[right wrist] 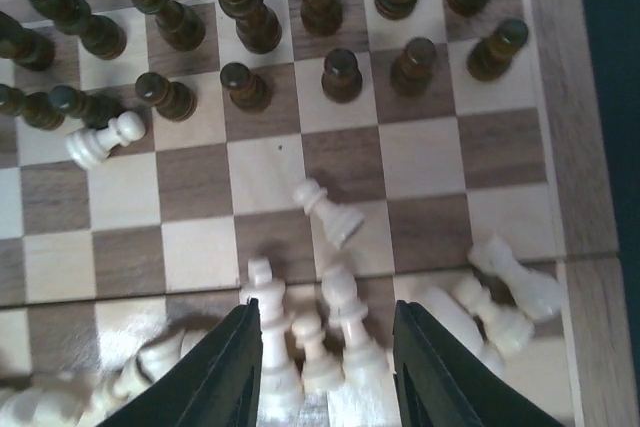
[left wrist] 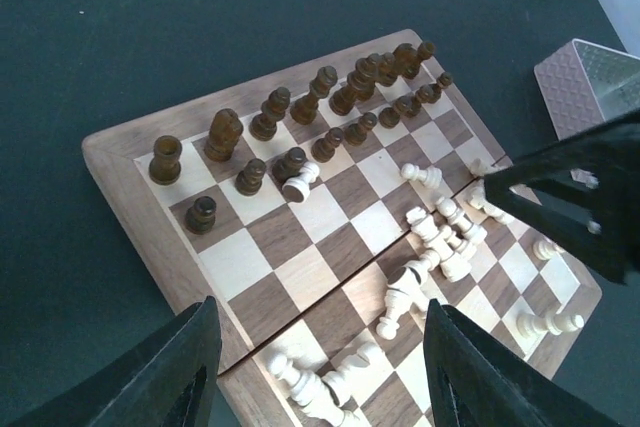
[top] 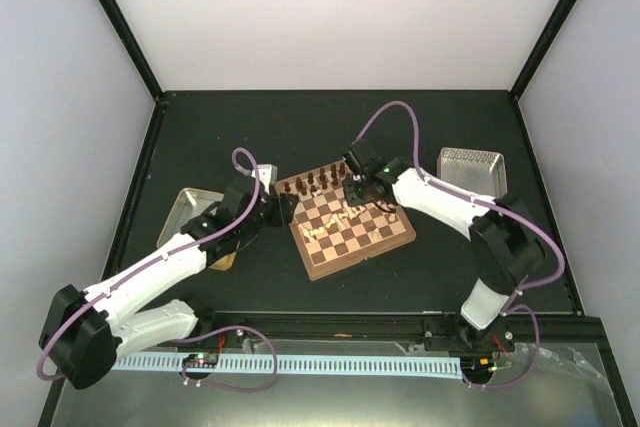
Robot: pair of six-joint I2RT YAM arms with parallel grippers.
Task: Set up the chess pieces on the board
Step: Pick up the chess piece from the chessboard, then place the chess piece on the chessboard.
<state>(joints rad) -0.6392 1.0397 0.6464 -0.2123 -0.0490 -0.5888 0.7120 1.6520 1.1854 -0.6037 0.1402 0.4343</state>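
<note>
The board (top: 372,240) lies mid-table. Dark chessmen stand in two rows along its far side. Cream chess pieces (left wrist: 445,242) lie toppled in a heap on the near half. One cream pawn (right wrist: 100,141) leans among the dark pawns, and another (right wrist: 331,211) lies alone on a middle square. My right gripper (right wrist: 325,367) is open low over the heap. A king (right wrist: 264,337), a pawn and a bishop (right wrist: 345,322) sit between its fingers, ungripped. At the board's left edge my left gripper (left wrist: 320,382) hovers open, holding nothing.
A metal tray (top: 183,209) lies left of the board, partly under the left arm. A second tray (top: 470,169) sits at the back right. Black frame posts and white walls bound the dark table. The right gripper's body (left wrist: 580,197) shows in the left wrist view.
</note>
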